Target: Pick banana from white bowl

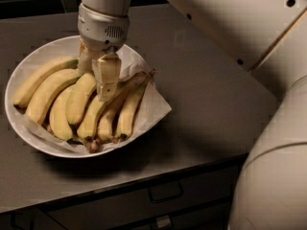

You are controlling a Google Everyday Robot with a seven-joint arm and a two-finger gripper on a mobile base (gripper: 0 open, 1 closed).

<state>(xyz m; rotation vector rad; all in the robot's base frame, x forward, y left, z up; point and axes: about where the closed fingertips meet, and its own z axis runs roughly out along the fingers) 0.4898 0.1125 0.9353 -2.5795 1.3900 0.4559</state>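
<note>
Item one: the white bowl is sitting on the grey counter, and it is serving as the reference for every position below. A sheet of white paper is lining the bowl, with one corner hanging out over the rim on the side facing the robot's large white arm.

Item two: seven yellow bananas are lying side by side in the bowl on the paper, their dark stem ends bunching toward the bowl's near rim. The outermost banana is curving along the bowl's far-left wall. The brown-edged banana is lying at the opposite side of the bowl, just beside the paper's overhanging corner.

Item three: the claw is hanging below a silver wrist collar and is reaching down inside the bowl, over the far half of the row. Its fingers are standing apart. The near finger is resting against the middle of the row, and the pale far finger is sitting closer to the bowl's far rim. The upper end of the fourth banana, counted from the bowl's left wall, is lying between them. Whether either finger is pressing on it cannot be confirmed. That banana is lying flat in the bowl among its neighbours.

Item four: a drawer handle is showing in the cabinet front below the bowl.
</note>
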